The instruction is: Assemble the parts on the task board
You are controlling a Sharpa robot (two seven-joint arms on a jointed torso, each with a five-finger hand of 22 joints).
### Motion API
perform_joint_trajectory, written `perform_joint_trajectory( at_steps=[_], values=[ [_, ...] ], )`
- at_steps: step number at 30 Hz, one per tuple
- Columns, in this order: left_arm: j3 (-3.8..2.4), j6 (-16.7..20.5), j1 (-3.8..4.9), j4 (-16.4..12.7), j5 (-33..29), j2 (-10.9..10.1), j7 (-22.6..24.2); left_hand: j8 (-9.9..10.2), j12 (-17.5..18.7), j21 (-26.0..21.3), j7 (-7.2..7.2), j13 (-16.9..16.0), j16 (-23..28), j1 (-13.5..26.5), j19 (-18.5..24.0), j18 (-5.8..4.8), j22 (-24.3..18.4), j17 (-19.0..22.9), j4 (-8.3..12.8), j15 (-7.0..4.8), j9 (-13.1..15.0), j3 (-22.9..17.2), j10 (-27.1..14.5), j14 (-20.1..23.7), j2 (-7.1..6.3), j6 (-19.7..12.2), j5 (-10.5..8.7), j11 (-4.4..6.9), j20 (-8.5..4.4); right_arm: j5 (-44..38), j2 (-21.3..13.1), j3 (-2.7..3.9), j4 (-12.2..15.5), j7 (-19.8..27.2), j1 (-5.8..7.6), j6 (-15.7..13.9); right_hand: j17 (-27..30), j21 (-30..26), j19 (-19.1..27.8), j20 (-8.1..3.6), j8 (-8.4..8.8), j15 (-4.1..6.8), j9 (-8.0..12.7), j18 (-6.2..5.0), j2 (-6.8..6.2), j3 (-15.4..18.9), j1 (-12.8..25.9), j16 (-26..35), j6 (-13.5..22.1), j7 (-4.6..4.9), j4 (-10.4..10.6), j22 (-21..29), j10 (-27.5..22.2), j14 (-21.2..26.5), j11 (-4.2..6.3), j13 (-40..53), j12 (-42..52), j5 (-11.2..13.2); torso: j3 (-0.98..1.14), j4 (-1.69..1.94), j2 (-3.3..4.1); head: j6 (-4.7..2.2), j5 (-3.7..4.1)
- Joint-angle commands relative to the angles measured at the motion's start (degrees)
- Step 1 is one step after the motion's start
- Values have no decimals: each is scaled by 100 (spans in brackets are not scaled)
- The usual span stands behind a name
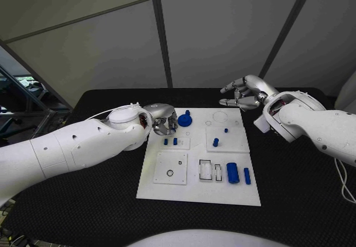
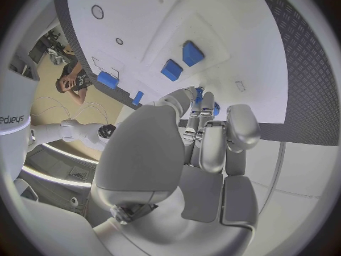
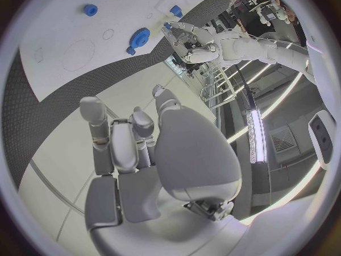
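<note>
A: Which step is this?

B: As I judge it, the handling of a small blue part. The left hand (image 1: 161, 117) hovers at the task board's (image 1: 199, 195) far left corner, just beside the blue gear (image 1: 184, 121); its fingers are curled together with a small blue part between their tips.

A: And the right hand (image 1: 245, 92)?

B: Beyond the board's far right corner, over the black table (image 1: 297, 195), fingers loosely apart and holding nothing.

A: Next?

B: Probably placing the small blue part that the left fingers hold.

A: Other parts?

B: A blue cylinder (image 1: 232, 172) lies near the board's near right corner, long axis running near-to-far.
</note>
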State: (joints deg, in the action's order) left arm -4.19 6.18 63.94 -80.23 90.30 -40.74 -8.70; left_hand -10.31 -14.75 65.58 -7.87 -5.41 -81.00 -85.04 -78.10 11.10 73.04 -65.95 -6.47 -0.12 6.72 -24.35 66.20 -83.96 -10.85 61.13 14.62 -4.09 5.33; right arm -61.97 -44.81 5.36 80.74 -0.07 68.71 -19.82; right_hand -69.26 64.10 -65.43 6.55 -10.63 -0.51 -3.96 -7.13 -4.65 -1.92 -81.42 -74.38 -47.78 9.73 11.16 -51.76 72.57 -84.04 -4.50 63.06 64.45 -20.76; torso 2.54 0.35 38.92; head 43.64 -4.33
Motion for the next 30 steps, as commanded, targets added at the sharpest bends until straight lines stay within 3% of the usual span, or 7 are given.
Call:
perform_joint_trajectory(
  at_steps=[1, 3, 30],
  values=[
    [3, -155, 2, 11, -16, 8, -27, 40, 51, -47, 19, -10, -6, 52, -7, -528, -8, 28, 1, -28, -4, -16, 57, -87, 23, 37, -144, 20, 9, -12, 2, 3, 6, 51, 10, 12, -9, -37, 26, -9, -32, 36, 7, -93, 18, 0, -4, 16, 41, -6, 25, -1, -9, -45, 4, 7, -1, -21, 3, 0, -3, 0, 4],
    [5, -183, 1, 17, -16, 9, -42, 52, 72, -58, 24, -15, -3, 54, -3, -528, -7, 40, 23, -34, -6, -35, 68, -81, 38, 46, -259, 21, 5, -12, 1, 3, 7, 52, 10, 11, -9, -37, 26, -9, -32, 36, 7, -93, 18, 0, -4, 16, 41, -6, 25, -1, -9, -45, 4, 7, -1, -21, 2, -1, -2, -3, 1],
    [18, -210, -5, 116, -6, 52, -72, 91, 121, -85, 9, -13, 1, 74, 7, -525, -15, 60, 45, -27, -16, -57, 45, -74, 36, 20, -312, 8, 5, -12, -1, 3, 12, 50, 10, 12, -9, -37, 26, -9, -32, 36, 7, -93, 18, 0, -4, 16, 41, -6, 25, -1, -9, -45, 4, 7, -1, -21, 1, -2, 3, 12, -1]
  ],
)
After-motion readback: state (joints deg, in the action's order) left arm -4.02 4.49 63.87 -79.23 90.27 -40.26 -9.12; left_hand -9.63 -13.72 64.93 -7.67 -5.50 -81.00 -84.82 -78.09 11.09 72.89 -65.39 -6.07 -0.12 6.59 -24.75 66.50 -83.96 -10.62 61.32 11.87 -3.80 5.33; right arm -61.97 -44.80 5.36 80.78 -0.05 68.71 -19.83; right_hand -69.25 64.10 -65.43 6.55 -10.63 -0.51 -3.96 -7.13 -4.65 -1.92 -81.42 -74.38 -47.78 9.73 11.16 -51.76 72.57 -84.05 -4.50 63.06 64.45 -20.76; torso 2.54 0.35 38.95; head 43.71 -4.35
